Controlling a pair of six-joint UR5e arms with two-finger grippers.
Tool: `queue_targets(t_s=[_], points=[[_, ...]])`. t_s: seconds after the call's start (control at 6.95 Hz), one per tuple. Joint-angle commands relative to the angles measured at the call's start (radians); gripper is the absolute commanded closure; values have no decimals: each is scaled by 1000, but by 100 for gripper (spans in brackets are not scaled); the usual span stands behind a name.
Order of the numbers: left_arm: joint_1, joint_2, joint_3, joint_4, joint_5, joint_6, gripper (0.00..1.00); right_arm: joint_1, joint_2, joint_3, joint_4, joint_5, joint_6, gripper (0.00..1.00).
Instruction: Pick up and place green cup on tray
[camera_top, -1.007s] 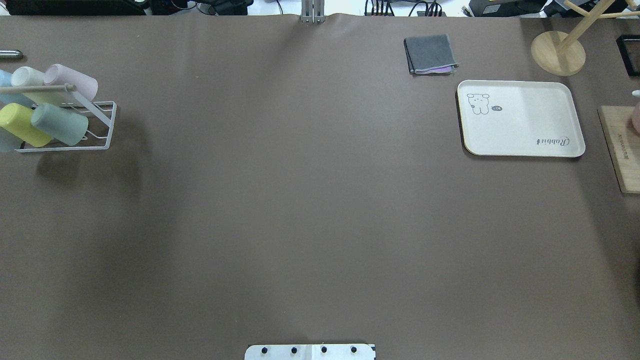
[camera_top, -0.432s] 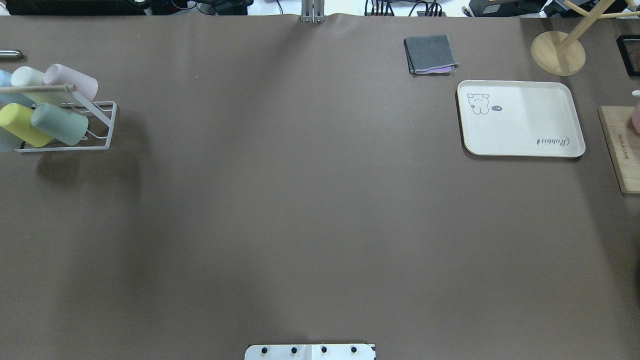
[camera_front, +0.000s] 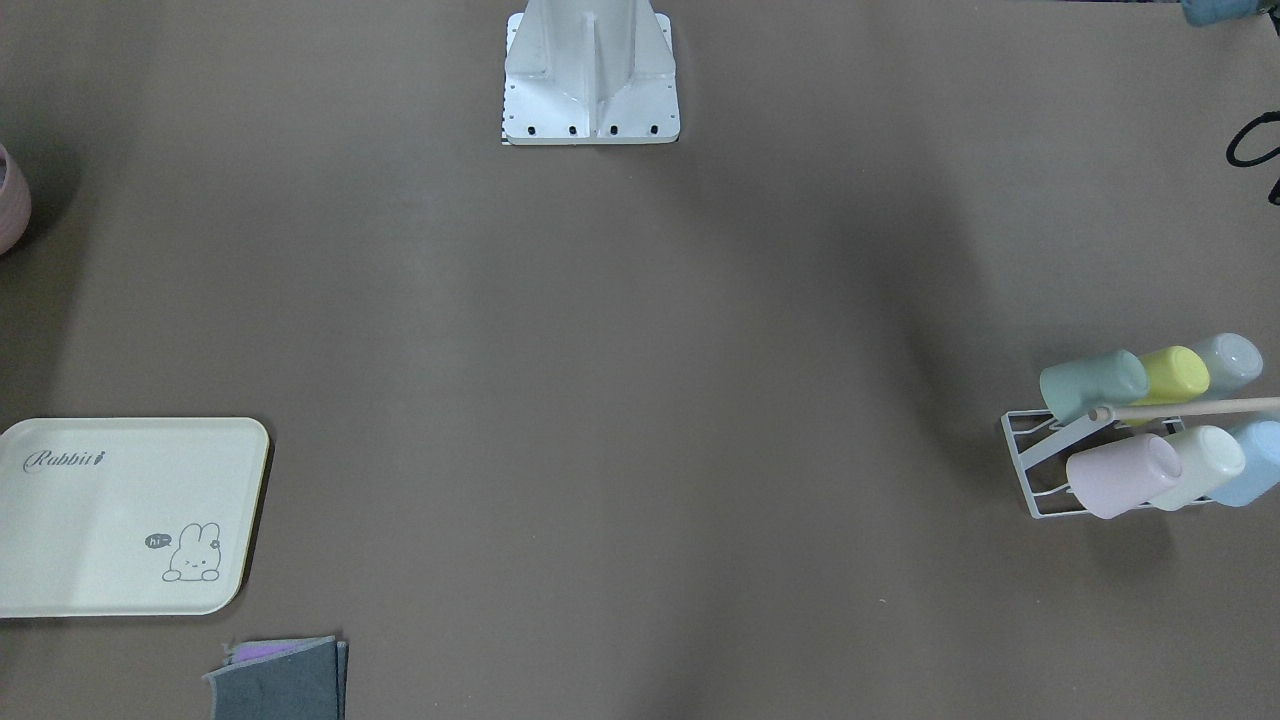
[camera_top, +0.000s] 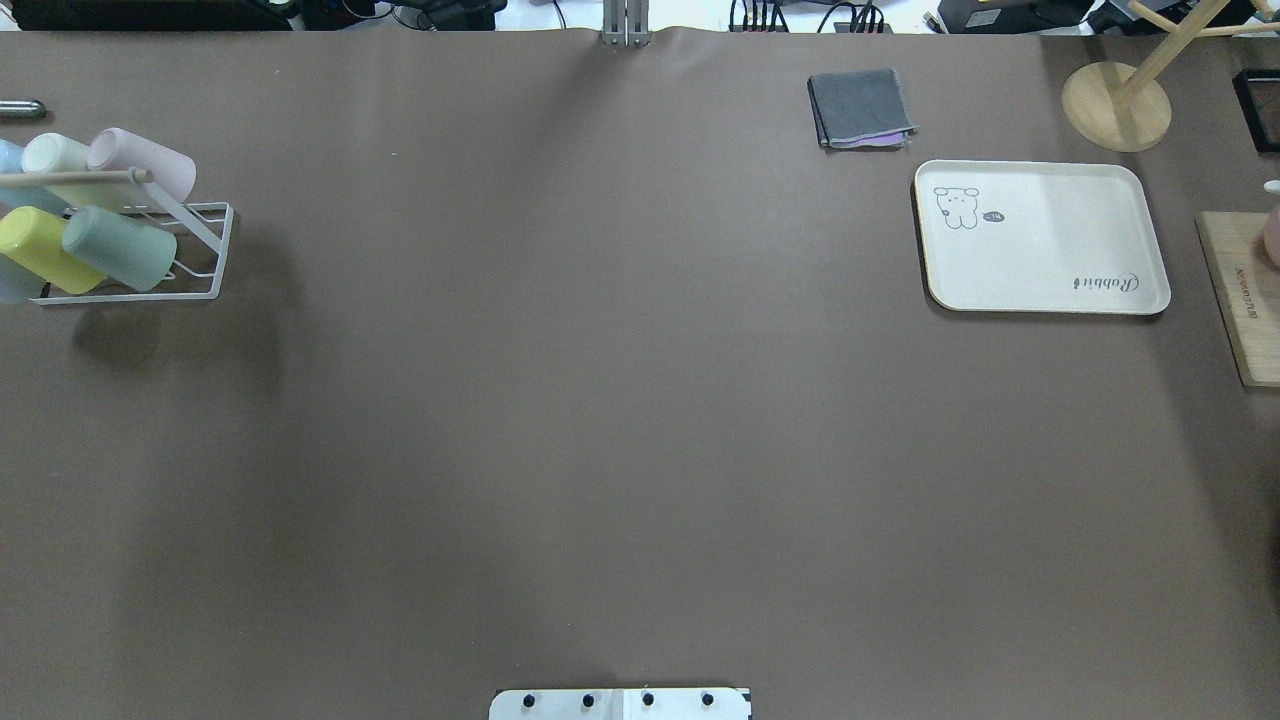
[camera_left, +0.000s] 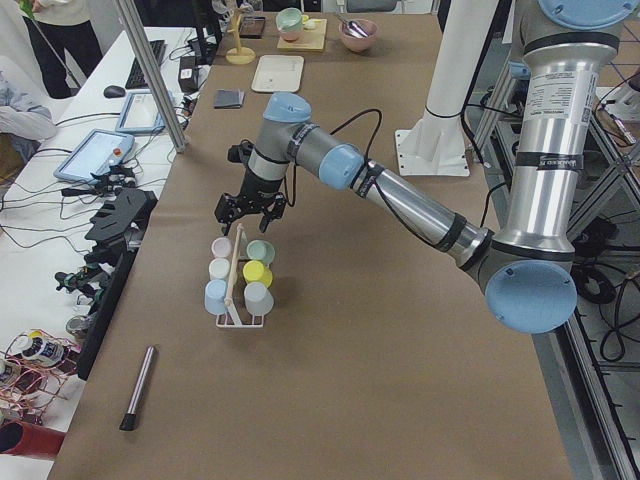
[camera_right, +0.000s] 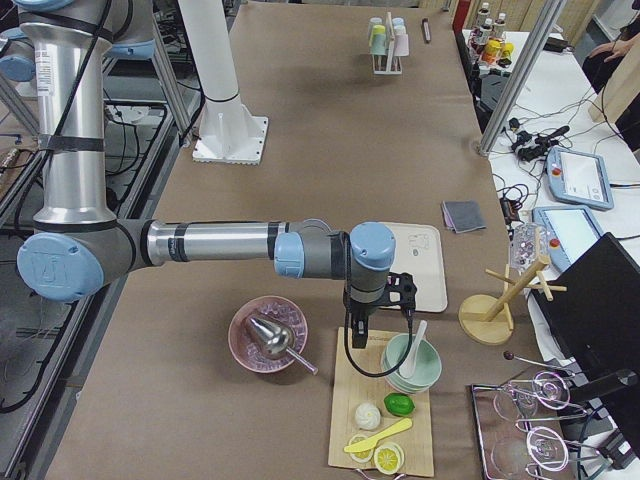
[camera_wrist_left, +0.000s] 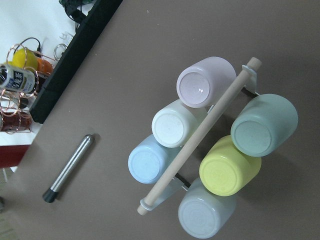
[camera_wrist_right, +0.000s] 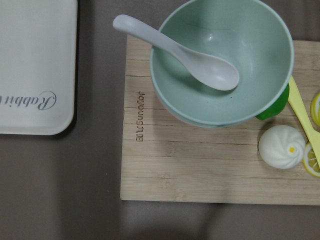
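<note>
The green cup (camera_top: 118, 248) lies on its side on a white wire rack (camera_top: 200, 285) at the table's far left, next to a yellow cup. It also shows in the front view (camera_front: 1092, 385) and the left wrist view (camera_wrist_left: 264, 125). The tray (camera_top: 1040, 237) lies bare at the back right. My left gripper (camera_left: 245, 210) hovers above the rack's near end; it shows only in the left side view, and it is open. My right gripper (camera_right: 357, 335) hangs over the wooden board beside the tray (camera_right: 420, 250); I cannot tell whether it is open.
The rack also holds pink, cream, blue and grey-blue cups under a wooden rod (camera_wrist_left: 200, 135). A folded grey cloth (camera_top: 860, 108) lies behind the tray. A wooden board (camera_wrist_right: 210, 150) with a green bowl (camera_wrist_right: 222, 60) and spoon sits right of it. A metal muddler (camera_wrist_left: 67, 167) lies near the rack.
My left gripper has moved, and the soft shadows on the left of the table have shifted a little. The cups, the rack and the tray have not moved.
</note>
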Motion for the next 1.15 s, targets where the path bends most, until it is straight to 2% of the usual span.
queue_targets(t_s=[0.0,0.14,0.29,0.43,0.58,0.86,1.01], points=[[140,-42,-16,-36,203,273,1,-37,13,2,6,1,6,0],[237,-32,-12,-99,331,358,1,-80,36,-15,88,1,98,2],[332,-23,-6,-105,454,439,1,-141,37,-52,259,1,256,2],[421,-6,-10,-105,575,490,1,-189,66,-140,446,-2,365,2],[481,35,-10,-125,646,494,1,-216,135,-250,561,1,434,2],[594,87,-15,-153,754,492,2,-278,272,-355,595,-2,438,2],[615,136,-15,-214,767,492,2,-298,303,-397,622,-6,438,2]])
